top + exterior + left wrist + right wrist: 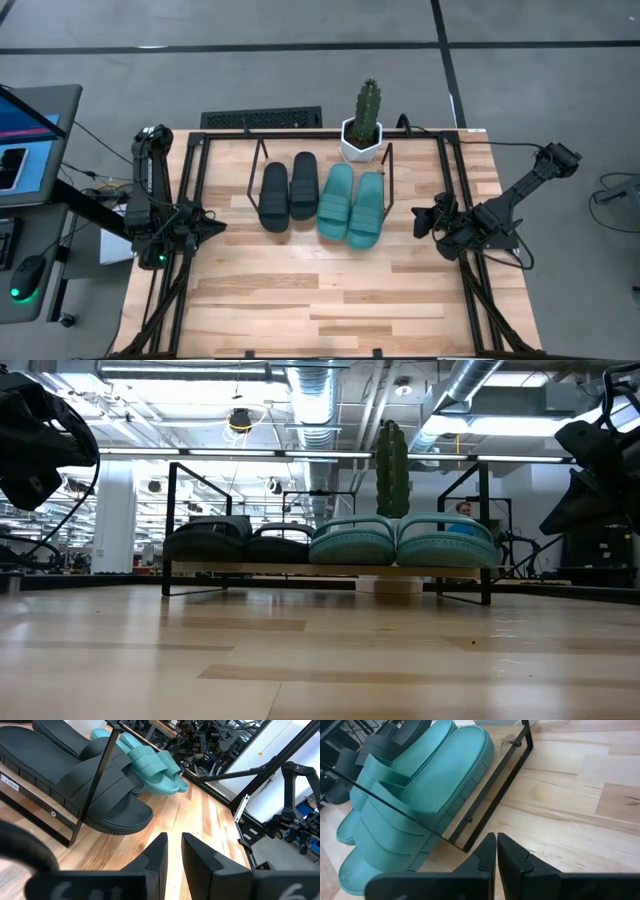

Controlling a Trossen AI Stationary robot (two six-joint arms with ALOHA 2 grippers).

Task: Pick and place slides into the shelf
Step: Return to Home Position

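Note:
The shelf of thin black rods stands at the table's far middle. All the slides lie side by side on it, soles on its rods, toes overhanging toward the near edge: two black slides on the left and two teal slides on the right. In the low view the black pair and teal pair sit in a row. My left gripper hovers left of the shelf, slightly open and empty. My right gripper hovers right of it, shut and empty.
A cactus in a white pot stands just behind the shelf's right end, and a keyboard lies beyond the far edge. The thicker black rig frame runs along both table sides. Bare wood fills the near half.

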